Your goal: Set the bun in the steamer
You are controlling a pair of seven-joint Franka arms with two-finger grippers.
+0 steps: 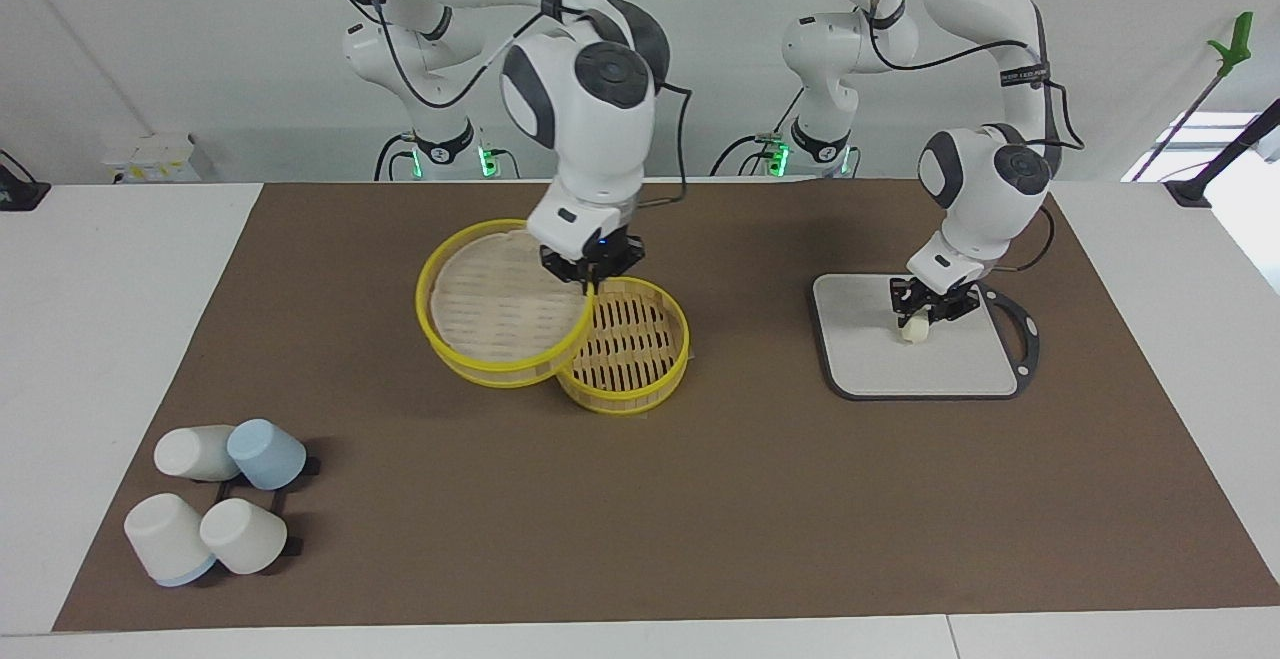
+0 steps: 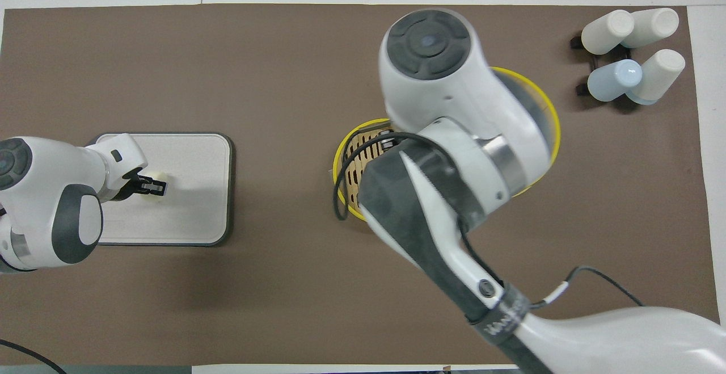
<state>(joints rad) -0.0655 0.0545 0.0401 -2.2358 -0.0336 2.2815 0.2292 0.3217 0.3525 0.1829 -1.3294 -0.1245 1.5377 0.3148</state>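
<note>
The steamer's basket (image 1: 630, 344) stands open on the brown mat, its slatted base showing; it also shows in the overhead view (image 2: 354, 158). My right gripper (image 1: 592, 274) is shut on the rim of the steamer lid (image 1: 500, 304) and holds it tilted, beside and partly over the basket, toward the right arm's end. In the overhead view the right arm hides that gripper; only the lid's rim (image 2: 547, 113) shows. The bun (image 1: 913, 331) sits low on the grey board (image 1: 870, 359). My left gripper (image 1: 925, 314) is down on the bun, with its fingers closed around it (image 2: 160, 184).
Several white and blue cups (image 1: 215, 499) lie on a black rack at the right arm's end, farther from the robots; they also show in the overhead view (image 2: 632, 56). The grey board (image 2: 193, 192) has a black handle (image 1: 1025, 339).
</note>
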